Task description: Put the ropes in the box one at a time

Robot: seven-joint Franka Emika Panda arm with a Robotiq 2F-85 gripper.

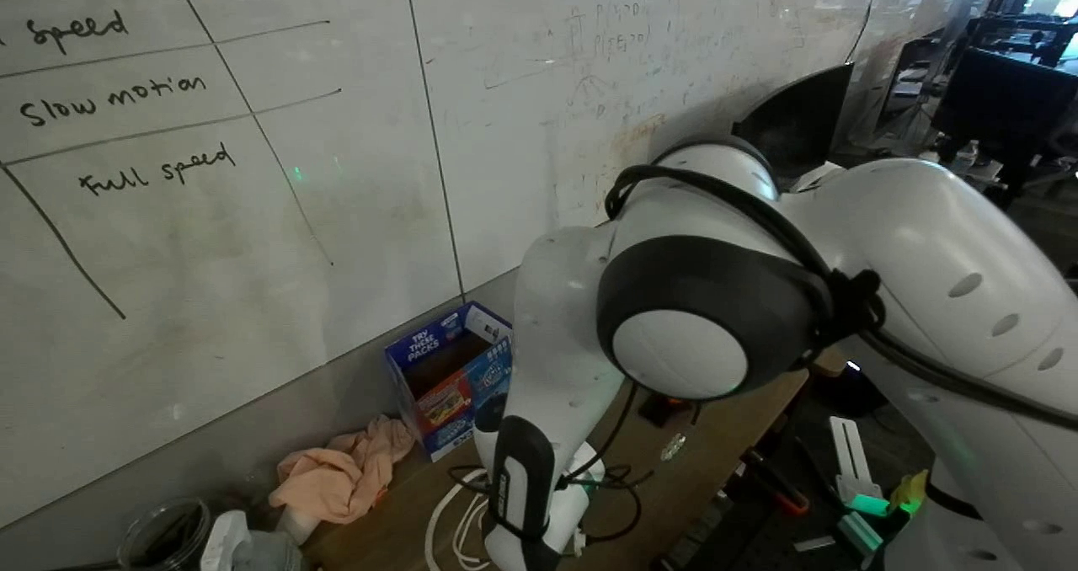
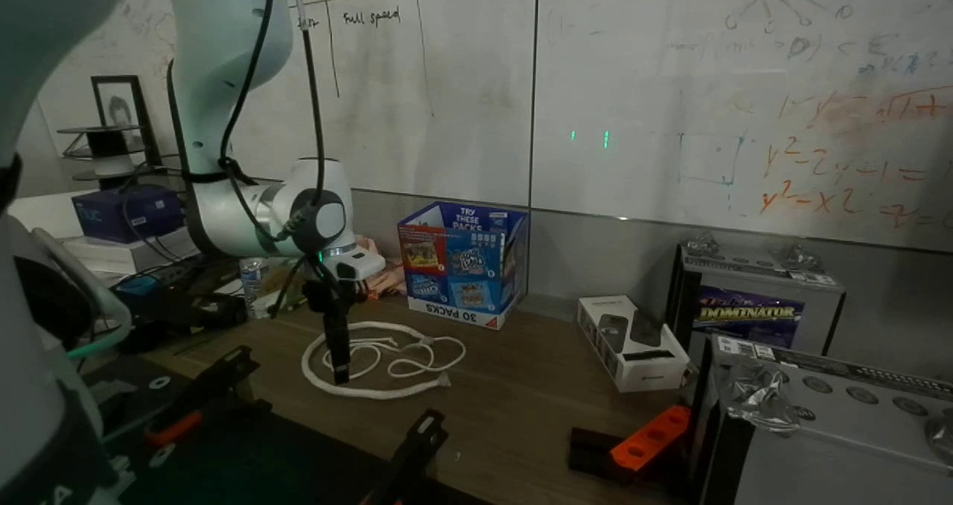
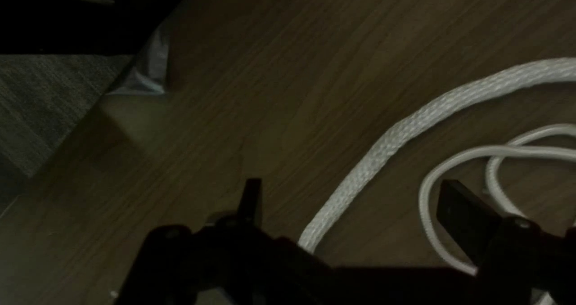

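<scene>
A thick white braided rope (image 2: 372,393) lies in a wide loop on the wooden table, with a thinner white rope (image 2: 406,373) coiled inside it. In the wrist view the thick rope (image 3: 382,147) and the edge of the thin rope's loop (image 3: 424,197) run between the fingertips. My gripper (image 3: 352,183) is open and empty, pointing down low over the ropes; its fingers (image 2: 339,371) also show in an exterior view. Whether they touch the table is unclear. The blue open-topped cardboard box (image 2: 473,267) stands against the wall; its inside (image 1: 446,365) is dark.
A peach cloth (image 1: 341,474) lies beside the box, with a clear plastic container (image 1: 164,537) near it. A white carton (image 2: 633,345), an orange part (image 2: 649,438) and grey cases (image 2: 759,311) stand on the table. A whiteboard wall (image 2: 633,155) rises behind.
</scene>
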